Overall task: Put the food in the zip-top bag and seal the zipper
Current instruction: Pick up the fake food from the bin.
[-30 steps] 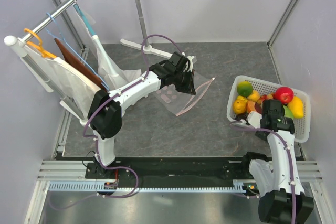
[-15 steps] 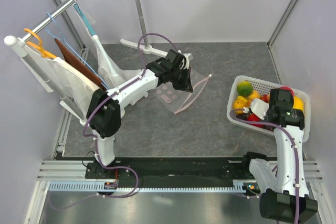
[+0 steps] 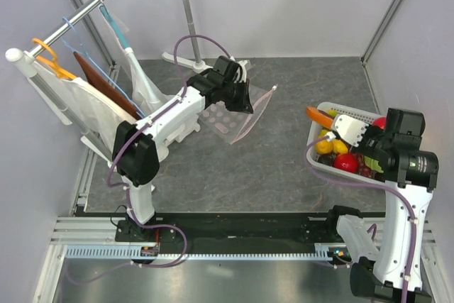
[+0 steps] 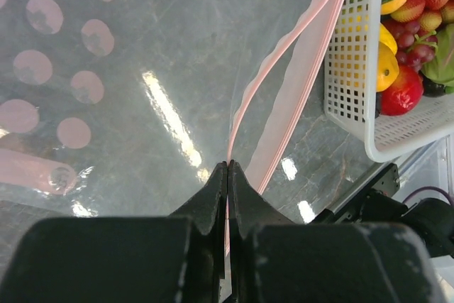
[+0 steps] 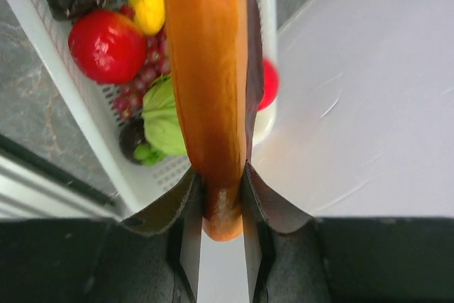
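Observation:
My left gripper (image 3: 242, 99) (image 4: 228, 166) is shut on the pink-red zipper (image 4: 301, 58) edge of the zip-top bag (image 3: 228, 118) (image 4: 106, 76). It holds that edge up off the table, and the mouth gapes. My right gripper (image 3: 332, 121) (image 5: 221, 184) is shut on a long orange-brown piece (image 3: 316, 113) (image 5: 209, 69) of the food, held above the white basket (image 3: 315, 158) (image 5: 78, 115). More food lies in the basket: a red apple (image 5: 106, 46), a green cabbage (image 5: 164, 115) and a yellow piece (image 3: 324, 147).
A clothes rail with hangers and white cloth (image 3: 85, 101) fills the left side, and its white foot (image 3: 190, 64) lies behind the bag. The basket (image 4: 355, 69) sits by the right wall. Grey tabletop lies between bag and basket.
My right gripper closed on the long orange-brown piece and lifted it out of the basket. My left gripper raised the bag's edge and moved it back a little.

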{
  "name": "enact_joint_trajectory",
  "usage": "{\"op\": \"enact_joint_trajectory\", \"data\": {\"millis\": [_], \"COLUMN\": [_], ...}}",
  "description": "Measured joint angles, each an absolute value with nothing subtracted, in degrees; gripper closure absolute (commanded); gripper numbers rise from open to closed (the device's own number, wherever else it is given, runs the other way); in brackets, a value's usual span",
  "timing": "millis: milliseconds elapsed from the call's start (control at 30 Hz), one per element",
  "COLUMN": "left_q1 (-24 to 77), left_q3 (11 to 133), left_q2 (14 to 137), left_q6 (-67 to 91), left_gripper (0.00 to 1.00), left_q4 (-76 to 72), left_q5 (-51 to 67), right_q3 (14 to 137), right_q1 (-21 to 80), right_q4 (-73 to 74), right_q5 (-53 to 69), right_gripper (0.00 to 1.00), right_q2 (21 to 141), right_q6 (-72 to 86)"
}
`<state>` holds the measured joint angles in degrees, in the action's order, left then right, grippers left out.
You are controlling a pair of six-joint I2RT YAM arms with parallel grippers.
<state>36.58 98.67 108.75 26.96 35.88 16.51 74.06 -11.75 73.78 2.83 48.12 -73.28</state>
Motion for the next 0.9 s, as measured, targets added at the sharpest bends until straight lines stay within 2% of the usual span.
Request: {"op": "enact_joint_trajectory", "data": {"millis": [533, 900], "left_q1": [35.8, 38.1], "left_q3": [104.5, 106.6], "left_q2": [109.6, 111.3], "left_q6": [22.3, 17.8], "left_gripper": [0.98, 0.98], "left_q4": [44.0, 46.2], "left_q5": [9.8, 4.4], "right_q3": [78.9, 75.5], "right_q1": [-11.7, -11.4], "right_q4": [72.3, 64.7], "right_q5": [28.3, 33.5], "right_gripper": [1.00, 1.00], "right_q2": [46.0, 49.7], "right_q6": [-94.2, -102.6]}}
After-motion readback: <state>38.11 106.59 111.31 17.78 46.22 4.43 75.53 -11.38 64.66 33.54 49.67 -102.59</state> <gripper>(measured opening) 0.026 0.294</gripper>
